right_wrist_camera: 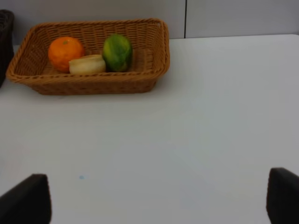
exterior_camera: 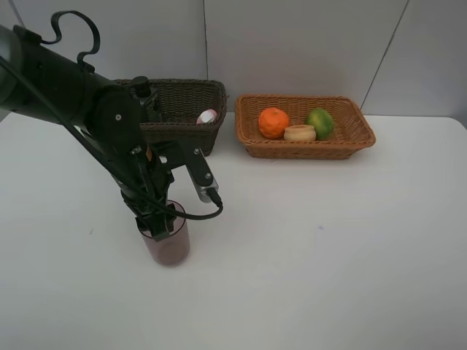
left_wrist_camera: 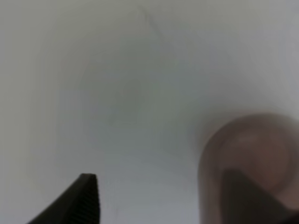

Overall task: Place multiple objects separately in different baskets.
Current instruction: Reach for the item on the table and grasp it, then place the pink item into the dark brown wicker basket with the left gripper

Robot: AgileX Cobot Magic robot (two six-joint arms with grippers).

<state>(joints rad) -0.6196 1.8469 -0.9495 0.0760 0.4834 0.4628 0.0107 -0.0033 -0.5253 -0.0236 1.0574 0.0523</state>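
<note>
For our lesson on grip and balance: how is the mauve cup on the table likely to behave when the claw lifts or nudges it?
The cup looks translucent and thin-walled, so it is probably light and may flex if squeezed. It stands upright and is taller than it is wide, so a sideways nudge could tip it, and once down it would likely roll. Its smooth side may slip in the left claw.

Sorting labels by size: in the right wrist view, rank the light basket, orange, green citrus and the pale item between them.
1. Light basket
2. Orange and green citrus, alike
3. Pale item
</note>
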